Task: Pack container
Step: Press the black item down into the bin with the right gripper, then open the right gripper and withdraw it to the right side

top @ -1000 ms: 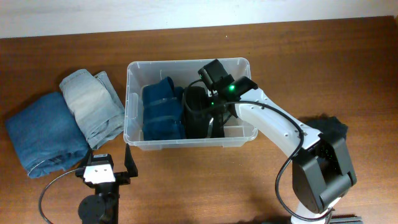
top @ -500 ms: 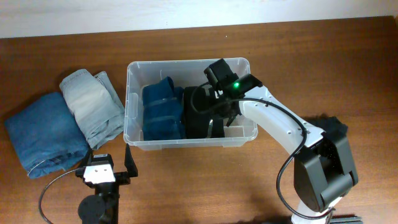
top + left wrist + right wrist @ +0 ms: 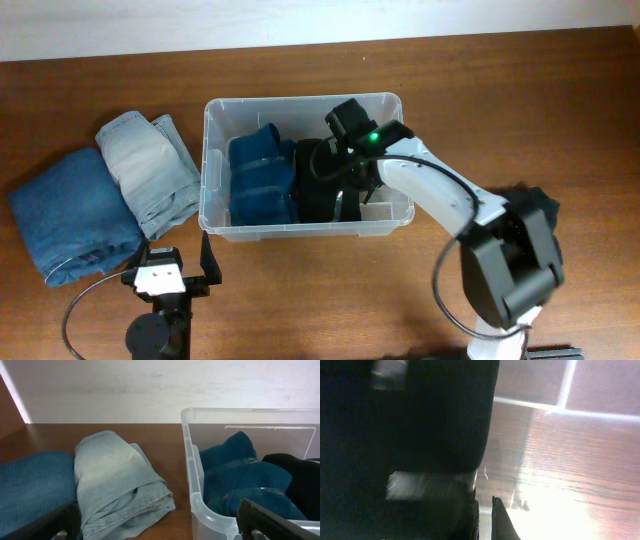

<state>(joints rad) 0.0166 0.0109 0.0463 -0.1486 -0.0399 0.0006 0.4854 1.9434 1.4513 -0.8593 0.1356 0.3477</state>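
The right gripper [image 3: 484, 516] reaches down into the container [image 3: 300, 100], a clear bin on a wooden table [image 3: 520, 90]. Its fingers are pressed together; whether any cloth is pinched between them cannot be told. A black garment [image 3: 318, 185] lies right against the fingers on their left in the wrist view, with bare bin floor to their right. Beyond the black garment, farther from this gripper, a dark blue folded garment [image 3: 262, 180] fills the bin's other end. The left gripper [image 3: 160, 522] sits outside the bin, fingers spread wide, holding nothing. The bin's corner stands ahead to its right. Pale folded jeans [image 3: 115, 480] lie ahead to its left, and blue jeans [image 3: 30, 485] lie further left, touching them.
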